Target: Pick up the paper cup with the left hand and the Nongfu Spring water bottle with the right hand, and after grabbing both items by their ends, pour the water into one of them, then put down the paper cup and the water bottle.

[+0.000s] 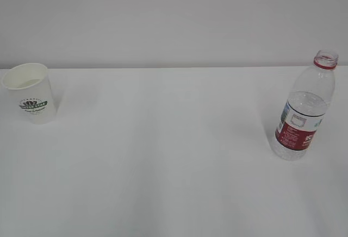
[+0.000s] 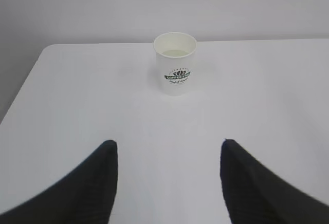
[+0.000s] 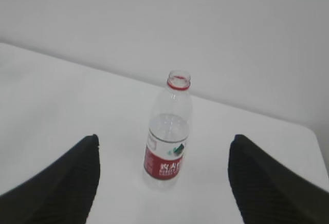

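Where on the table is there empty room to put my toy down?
The whole middle of the white table is bare, between the paper cup at the left and the open water bottle at the right. The front is bare too. Nowhere is crowded.

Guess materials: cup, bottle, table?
Cup: matte white paper by the look, printed green logo, rolled rim. Bottle: clear glossy plastic, see-through with ribbed walls, red neck ring, printed label, no cap. Table: smooth matte white surface; material unclear.

Uncapped bottle [image 3: 168,131] upright — ahead of spread fingers [image 3: 61,183].
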{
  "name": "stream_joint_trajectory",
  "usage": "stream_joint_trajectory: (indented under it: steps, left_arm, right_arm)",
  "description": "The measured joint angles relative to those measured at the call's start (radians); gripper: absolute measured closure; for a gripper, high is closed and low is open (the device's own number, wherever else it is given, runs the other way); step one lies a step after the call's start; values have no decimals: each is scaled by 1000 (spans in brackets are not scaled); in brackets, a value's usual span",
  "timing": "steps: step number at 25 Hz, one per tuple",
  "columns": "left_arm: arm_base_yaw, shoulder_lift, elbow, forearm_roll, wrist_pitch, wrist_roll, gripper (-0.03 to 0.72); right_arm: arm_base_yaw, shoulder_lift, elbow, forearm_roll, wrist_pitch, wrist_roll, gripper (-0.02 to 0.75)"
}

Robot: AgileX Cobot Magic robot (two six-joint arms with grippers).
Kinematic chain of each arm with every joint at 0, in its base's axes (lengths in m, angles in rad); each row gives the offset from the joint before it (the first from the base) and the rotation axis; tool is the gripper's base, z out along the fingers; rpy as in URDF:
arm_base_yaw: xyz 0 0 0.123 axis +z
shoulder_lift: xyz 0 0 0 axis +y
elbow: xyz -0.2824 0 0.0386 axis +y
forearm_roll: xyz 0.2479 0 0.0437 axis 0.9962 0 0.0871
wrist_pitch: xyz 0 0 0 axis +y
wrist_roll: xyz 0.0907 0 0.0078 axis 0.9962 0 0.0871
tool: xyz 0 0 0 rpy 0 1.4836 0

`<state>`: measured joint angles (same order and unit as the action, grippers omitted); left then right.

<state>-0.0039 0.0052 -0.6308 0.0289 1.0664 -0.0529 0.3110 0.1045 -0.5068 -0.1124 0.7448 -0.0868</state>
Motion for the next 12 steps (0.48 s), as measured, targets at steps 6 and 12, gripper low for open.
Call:
stream_joint_trajectory:
  steps: [6,12]
  left_arm:
    - [0,0,0,0,24,17,234]
    - [0,0,0,0,41,19,235]
  right_arm:
    - [0,-9,-46,44,187,0,151]
    - [0,-41,-48,61,350,3,150]
